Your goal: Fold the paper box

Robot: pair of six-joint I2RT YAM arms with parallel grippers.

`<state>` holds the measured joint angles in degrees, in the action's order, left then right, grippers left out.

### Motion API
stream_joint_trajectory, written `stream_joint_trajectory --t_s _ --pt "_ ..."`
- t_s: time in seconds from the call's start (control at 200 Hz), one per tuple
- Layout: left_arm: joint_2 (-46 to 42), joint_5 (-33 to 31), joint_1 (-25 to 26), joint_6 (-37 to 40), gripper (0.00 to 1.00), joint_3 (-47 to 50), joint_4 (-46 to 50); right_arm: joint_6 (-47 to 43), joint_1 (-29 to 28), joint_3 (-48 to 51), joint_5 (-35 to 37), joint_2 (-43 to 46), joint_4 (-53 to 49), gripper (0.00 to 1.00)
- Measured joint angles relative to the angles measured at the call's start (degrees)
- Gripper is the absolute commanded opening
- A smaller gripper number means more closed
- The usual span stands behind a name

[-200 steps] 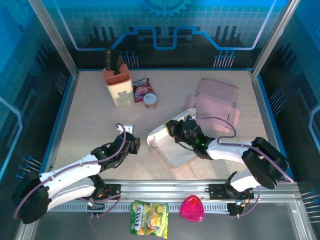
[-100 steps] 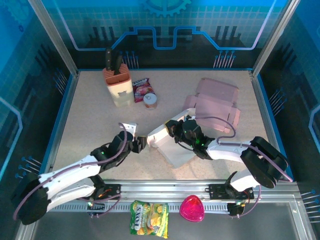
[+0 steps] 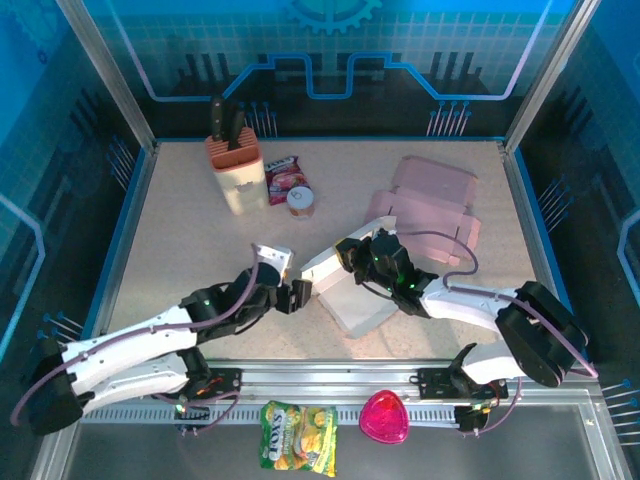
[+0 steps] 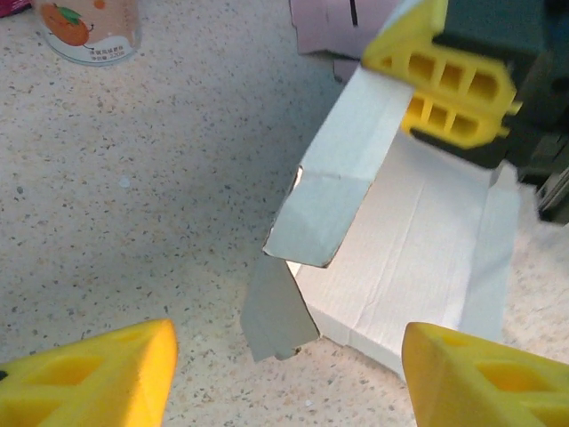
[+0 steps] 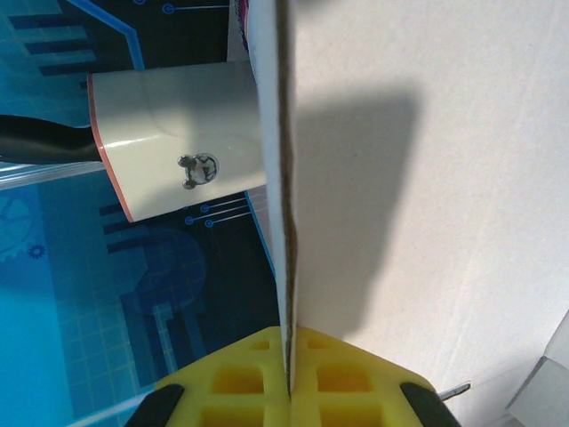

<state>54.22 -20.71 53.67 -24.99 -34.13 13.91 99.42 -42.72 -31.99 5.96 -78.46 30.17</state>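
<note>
Left gripper [image 4: 284, 378] gapes wide, the paper box [image 4: 418, 249] just ahead and its corner flap [image 4: 316, 213] centred beyond my fingertips, while my right gripper [image 3: 352, 256] pinches the raised side wall [image 4: 382, 133], so I reckon a square, gentle inward nudge suits best.

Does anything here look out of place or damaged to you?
Two things lie off the table, on the near ledge: a yellow snack bag and a pink heart-shaped object. The white paper box has a ragged corner flap.

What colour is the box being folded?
White; the box shows best in the left wrist view.
</note>
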Motion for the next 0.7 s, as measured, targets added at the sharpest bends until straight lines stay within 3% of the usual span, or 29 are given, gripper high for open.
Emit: stream_joint_trajectory --t_s 0.235,0.365,0.7 --pt "6.21 -6.99 0.87 3.63 0.66 -0.37 -0.02 0.0 0.2 -0.63 -0.81 0.74 -2.73 0.0" --pt "8.52 -9.94 0.35 4.42 0.6 -0.37 -0.02 -0.02 0.42 -0.92 -1.46 0.87 -3.39 0.0" --pt "6.62 -10.93 -3.34 4.46 0.58 1.49 -1.14 -0.26 0.79 -1.14 -2.51 0.98 -3.82 0.0"
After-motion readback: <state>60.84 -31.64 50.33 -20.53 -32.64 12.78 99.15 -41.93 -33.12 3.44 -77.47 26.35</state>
